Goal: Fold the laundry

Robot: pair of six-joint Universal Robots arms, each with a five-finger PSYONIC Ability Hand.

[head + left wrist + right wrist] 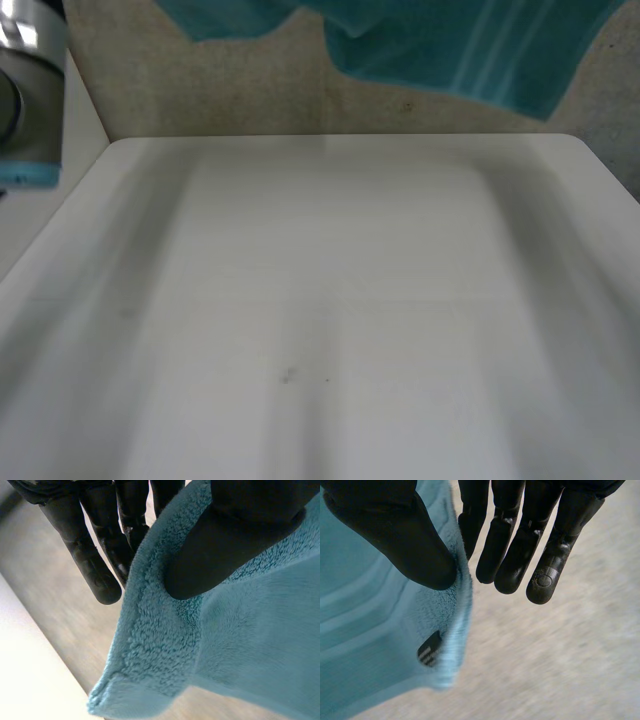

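The teal towel is cut off by the head view's upper edge. Its dark tag is blurred, unreadable. It covers the tips of some left hand fingers.

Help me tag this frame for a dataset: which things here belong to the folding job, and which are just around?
Job:
teal towel, held up in the air
left robot hand, pinching its edge
right robot hand, pinching the edge by a black tag
white table

Just around:
beige floor
left arm
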